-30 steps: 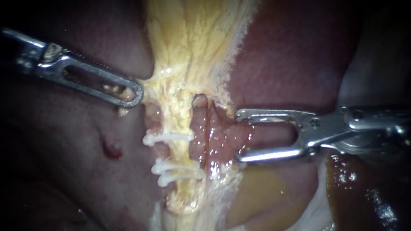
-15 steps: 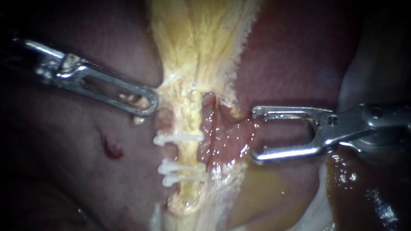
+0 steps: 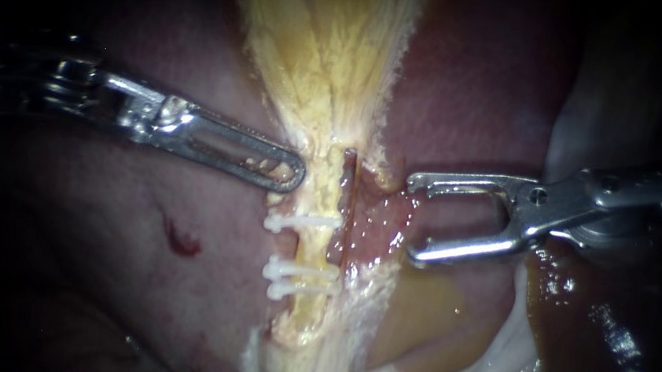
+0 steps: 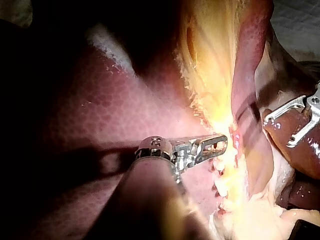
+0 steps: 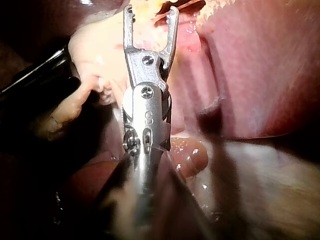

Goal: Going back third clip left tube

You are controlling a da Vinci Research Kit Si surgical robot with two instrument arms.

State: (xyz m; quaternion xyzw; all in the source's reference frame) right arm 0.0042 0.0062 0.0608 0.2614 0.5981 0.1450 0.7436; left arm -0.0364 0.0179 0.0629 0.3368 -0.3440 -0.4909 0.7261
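Note:
The left tube (image 3: 320, 209), pale yellow, runs down the middle and carries three white clips: one (image 3: 302, 222) above a close pair (image 3: 298, 279). A reddish right tube (image 3: 354, 215) lies against it. My left instrument (image 3: 292, 177) has slotted jaws shut on yellow tissue at the left tube's left edge, just above the top clip; scraps show in the slot. The left wrist view shows this left instrument (image 4: 222, 142) tip-on against the same lit strand. My right instrument (image 3: 411, 218) stands to the right of both tubes, its two thin jaws open and empty, apart from the tissue, as the right wrist view (image 5: 151, 10) confirms.
Dark red liver (image 3: 473, 87) surrounds the tubes. A broad yellow fibrous band (image 3: 326, 51) fans upward from them. A small blood spot (image 3: 178, 241) marks the liver at lower left. Glistening brown tissue (image 3: 572, 323) and white membrane (image 3: 507, 358) lie under the right instrument.
My left instrument has moved right, carrying the left tube and its clips that way. My right instrument drew back to the right with its jaws open, then held still.

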